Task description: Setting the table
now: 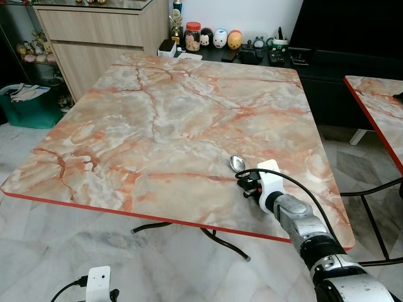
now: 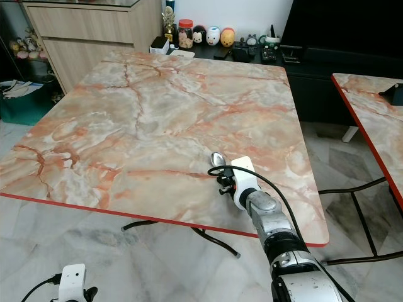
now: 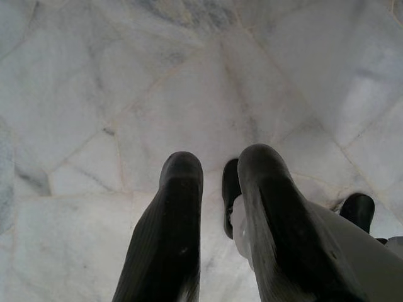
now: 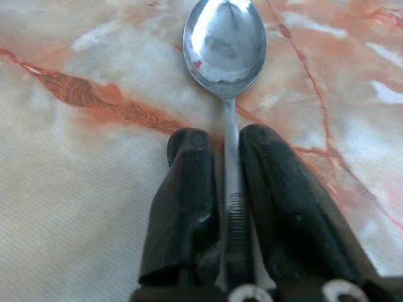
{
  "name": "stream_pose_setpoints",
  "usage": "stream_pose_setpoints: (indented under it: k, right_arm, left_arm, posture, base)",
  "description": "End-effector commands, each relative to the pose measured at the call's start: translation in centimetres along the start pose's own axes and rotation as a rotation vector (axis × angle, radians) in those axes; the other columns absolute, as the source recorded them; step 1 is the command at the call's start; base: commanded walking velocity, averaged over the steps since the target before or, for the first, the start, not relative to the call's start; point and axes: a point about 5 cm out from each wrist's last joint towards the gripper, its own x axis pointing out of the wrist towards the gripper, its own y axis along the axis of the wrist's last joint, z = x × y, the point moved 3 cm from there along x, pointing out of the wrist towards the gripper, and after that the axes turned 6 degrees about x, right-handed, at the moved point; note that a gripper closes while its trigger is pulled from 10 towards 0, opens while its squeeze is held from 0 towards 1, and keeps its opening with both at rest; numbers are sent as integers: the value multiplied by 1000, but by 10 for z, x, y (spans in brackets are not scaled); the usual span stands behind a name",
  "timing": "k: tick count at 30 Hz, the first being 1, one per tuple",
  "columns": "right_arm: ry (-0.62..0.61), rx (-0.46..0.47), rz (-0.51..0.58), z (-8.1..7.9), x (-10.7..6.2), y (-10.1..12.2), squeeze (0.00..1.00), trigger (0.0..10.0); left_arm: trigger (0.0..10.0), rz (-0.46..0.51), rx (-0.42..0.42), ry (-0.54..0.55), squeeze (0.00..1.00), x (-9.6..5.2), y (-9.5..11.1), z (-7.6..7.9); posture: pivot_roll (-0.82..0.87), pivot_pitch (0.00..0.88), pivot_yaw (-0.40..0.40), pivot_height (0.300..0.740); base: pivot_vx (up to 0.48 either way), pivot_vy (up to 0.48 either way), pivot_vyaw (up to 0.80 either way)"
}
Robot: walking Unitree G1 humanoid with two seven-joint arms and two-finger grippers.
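The right claw [image 4: 227, 151] was closed on the handle of a shiny silver metal spoon [image 4: 225, 50], its two black fingers [image 4: 189, 201] pressed against either side of the thin stem. The spoon's bowl pointed away from the wrist, face up, and lay on or just above the large square counter [image 1: 164, 119] with its orange-veined marble-pattern top and red edge; whether it touched the surface could not be told. From the head, the spoon [image 1: 237, 163] sat near the counter's front right corner, a little in from the near edge, with the silver right arm [image 1: 302, 223] reaching up to it from below and a black cable looping over the white wrist housing.

The left claw [image 3: 217, 189] hung low beside the robot, over the pale grey marble floor tiles [image 3: 126, 94]. Its two black fingers stood slightly parted, a narrow gap between them, and held nothing. The white wrist block of the left arm [image 1: 97, 283] showed low at the left, over the floor.

Behind the counter ran a low dark shelf carrying a row of small round figurines [image 1: 220, 39], a red-lidded jar [image 1: 192, 36] and a small trophy [image 1: 176, 25]. A light wooden cabinet [image 1: 94, 44] stood at the far left, with a teal bin [image 1: 28, 104] beside it. A second counter [image 1: 378, 107] of the same marble pattern stood to the right.
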Motion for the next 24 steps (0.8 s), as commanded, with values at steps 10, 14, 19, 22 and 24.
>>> stream_pose_setpoints:
  k: [10, 14, 19, 22, 24]
  right_arm:
    - [-19, 8, -6, 3, 0, -1, 0, 0]
    - [-30, 16, 18, 1, 1, 2, 0, 0]
    - [-111, -8, 153, 7, -1, 24, 0, 10000]
    - [-124, -21, 301, 4, -5, 50, 0, 10000]
    - [-132, -47, 383, 1, -9, 63, 0, 10000]
  left_arm:
    - [10000, -16, 8, 0, 0, 0, -3, -1]
    - [10000, -16, 10, 0, 0, 0, -3, -1]
    - [10000, -16, 10, 2, 0, 0, -3, -1]
    - [10000, -16, 9, 4, 0, 0, -3, -2]
    - [10000, -16, 7, 6, 0, 0, -4, -2]
  posture:
    - [60, 0, -38, 740]
    - [60, 0, -38, 740]
    - [56, 0, -37, 740]
    - [56, 0, -37, 740]
    - [53, 3, -40, 740]
  base:
    - [0, 0, 0]
    - [0, 0, 0]
    - [0, 0, 0]
    - [0, 0, 0]
    - [0, 0, 0]
